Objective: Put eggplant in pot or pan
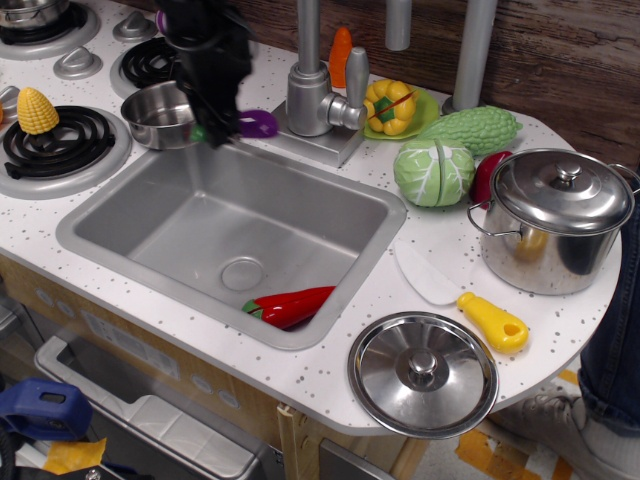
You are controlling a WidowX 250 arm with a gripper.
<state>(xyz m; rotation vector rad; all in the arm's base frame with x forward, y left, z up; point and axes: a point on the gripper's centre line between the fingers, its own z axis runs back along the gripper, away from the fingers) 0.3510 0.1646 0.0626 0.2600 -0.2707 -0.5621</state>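
We judge the job as most of the way done: we have the eggplant (256, 123) clamped in the gripper (222, 128), jaws closed on its green-capped end with the purple body sticking out to their right, lifted clear of the counter. What is left, as we read it, is a short shift leftward and a release

Going left to right: well to the left of the jaws a toy corn (37, 110) sits on a coil burner (62, 146). Just left of the jaws, partly hidden behind the arm, stands the small steel pot (158, 113); it looks empty as far as we can see. Below and to the right of the jaws lies the sink (200, 225) with a red chili pepper (292, 304) in it. Right of the eggplant rises the faucet (312, 90), near but apart. Far right are the cabbage (433, 172), the lidded stockpot (553, 218) and a loose lid (423, 372)

Nothing stands between jaws and pot; only its near rim needs clearing
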